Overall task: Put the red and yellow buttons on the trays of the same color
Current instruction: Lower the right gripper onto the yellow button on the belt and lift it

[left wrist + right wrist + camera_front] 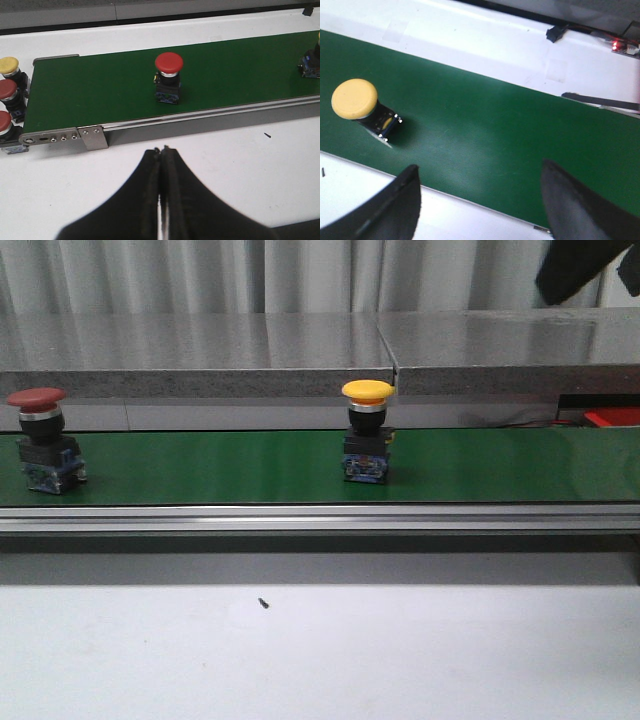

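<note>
Clearly the green conveyor belt (250,468) is the biggest hazard: if it runs, both buttons drift and a timed grasp misses. It spans the white bench (320,650) along the far edge. Only part of a red tray shows in any view, so the drop spots cannot be fully judged. The right end effector (480,200) hangs released, jaws wide, over the belt's near edge, with the yellow button (367,430) off to one side, not between the jaws; closing now grabs nothing. The left end effector (161,195) is clenched empty above the bench, short of the red button (40,438) near the belt's left end; approaching clenched would topple that top-heavy button.
</note>
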